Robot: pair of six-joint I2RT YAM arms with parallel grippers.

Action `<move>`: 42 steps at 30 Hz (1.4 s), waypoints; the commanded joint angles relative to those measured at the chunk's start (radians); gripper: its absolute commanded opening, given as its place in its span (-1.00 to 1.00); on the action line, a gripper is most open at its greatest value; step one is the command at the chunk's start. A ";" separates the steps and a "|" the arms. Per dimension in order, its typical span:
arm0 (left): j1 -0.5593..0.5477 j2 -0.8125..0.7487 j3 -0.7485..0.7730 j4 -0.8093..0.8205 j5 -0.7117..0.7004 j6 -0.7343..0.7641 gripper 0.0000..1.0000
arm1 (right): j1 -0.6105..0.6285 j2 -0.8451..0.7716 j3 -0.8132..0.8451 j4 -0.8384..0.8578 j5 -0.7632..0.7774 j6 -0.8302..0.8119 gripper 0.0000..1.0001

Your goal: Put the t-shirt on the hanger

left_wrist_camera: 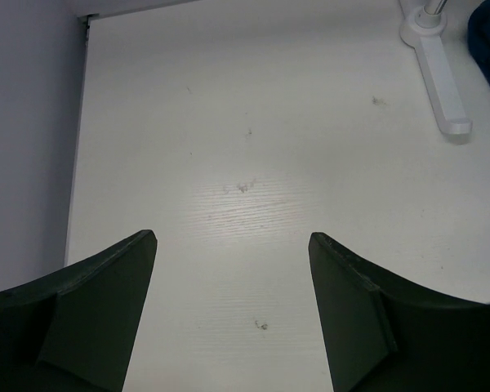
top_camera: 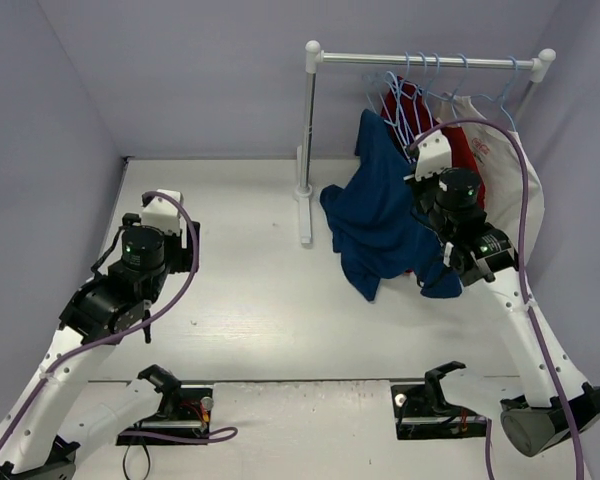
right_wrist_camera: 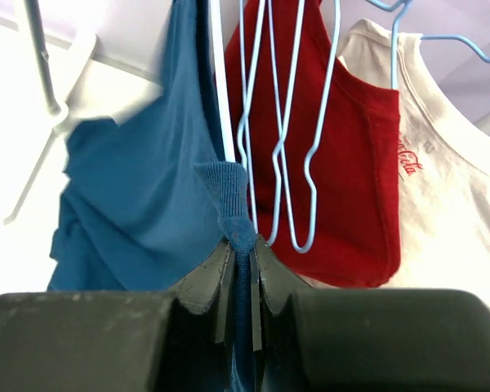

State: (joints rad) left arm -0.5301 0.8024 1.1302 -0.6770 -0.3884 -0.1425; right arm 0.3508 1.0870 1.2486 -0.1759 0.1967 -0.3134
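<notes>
The step in hand seems to be bringing the neck of the t-shirt (top_camera: 375, 215) onto a hanger (right_wrist_camera: 309, 175). To do it well, I think the grip on the cloth should be firm while the ribbed edge is guided to the wire. The move should be slow, because the empty hangers are light and may swing away. They hang just beside the red shirt (right_wrist_camera: 351, 163), so the cloth can easily catch on the wrong wire. The other arm is well apart, and it could help by holding the hanger steady.

The right jaws are clamped together on a ribbed fold of the t-shirt, with only the thin cloth between them. The left jaws are wide apart over the bare desk (top_camera: 250, 300) at the near left, holding and touching nothing.

The t-shirt hangs at the far right, under the rail (top_camera: 430, 62) and left of the red shirt and the white shirt (top_camera: 505, 170). Its lower part is bunched down toward the desk. Whether its top already lies over a hanger wire, I cannot tell.
</notes>
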 commanded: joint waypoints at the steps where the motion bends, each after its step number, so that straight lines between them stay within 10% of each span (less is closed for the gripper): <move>1: 0.004 0.036 0.002 0.070 -0.013 -0.017 0.41 | -0.013 0.059 0.109 0.165 -0.028 0.038 -1.00; 17: 0.009 -0.087 -0.298 0.323 -0.026 -0.001 0.42 | -0.030 0.436 0.520 0.200 -0.115 0.192 -1.00; 30: 0.033 -0.081 -0.282 0.272 -0.020 -0.020 0.42 | -0.029 0.402 0.241 0.322 -0.124 0.313 -0.99; 33: 0.047 -0.091 -0.284 0.268 0.001 -0.035 0.42 | -0.029 0.393 0.217 0.331 -0.129 0.304 -0.72; 35: 0.055 -0.094 -0.282 0.266 0.010 -0.040 0.42 | -0.029 0.379 0.218 0.329 -0.129 0.295 -0.12; 42: 0.063 -0.122 -0.284 0.263 0.001 -0.040 0.42 | -0.030 0.159 0.131 0.325 -0.125 0.255 0.91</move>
State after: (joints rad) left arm -0.4760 0.6961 0.8074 -0.4623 -0.3855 -0.1616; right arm 0.3267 1.4602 1.4275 0.0383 0.0613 -0.0310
